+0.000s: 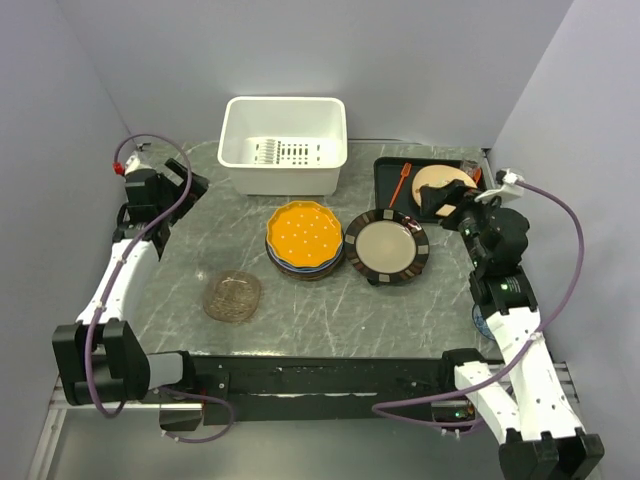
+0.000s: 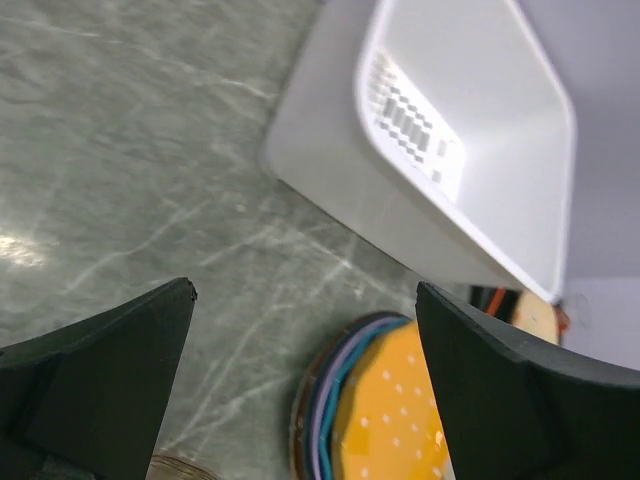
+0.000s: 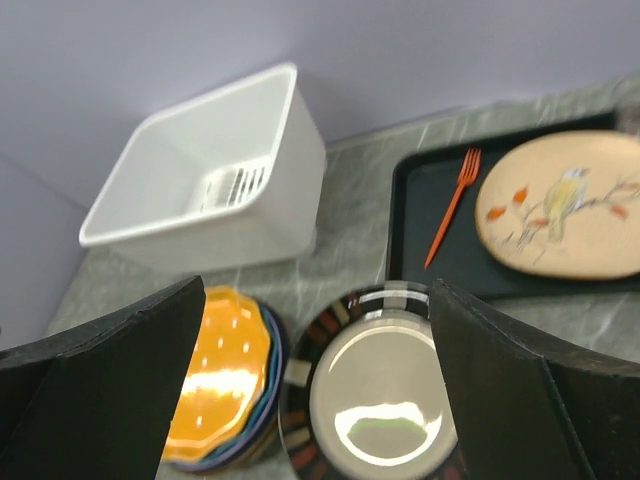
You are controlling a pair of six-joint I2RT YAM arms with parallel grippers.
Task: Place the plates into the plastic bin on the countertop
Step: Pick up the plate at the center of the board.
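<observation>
You had the left gripper [image 2: 305, 290] and right gripper [image 3: 318, 285] wide and empty, amber glass plate [image 1: 233, 296] nearer than the left one, orange-topped stack [image 1: 305, 238] off its right side, dark-rimmed cream plate [image 3: 385, 400] just below the right one, plastic bin [image 1: 283, 180] farthest, between the two.

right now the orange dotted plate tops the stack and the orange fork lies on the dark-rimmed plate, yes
No: the orange fork lies on the black tray, not the dark-rimmed plate, as the right wrist view shows. The orange dotted plate does top the stack.
</observation>
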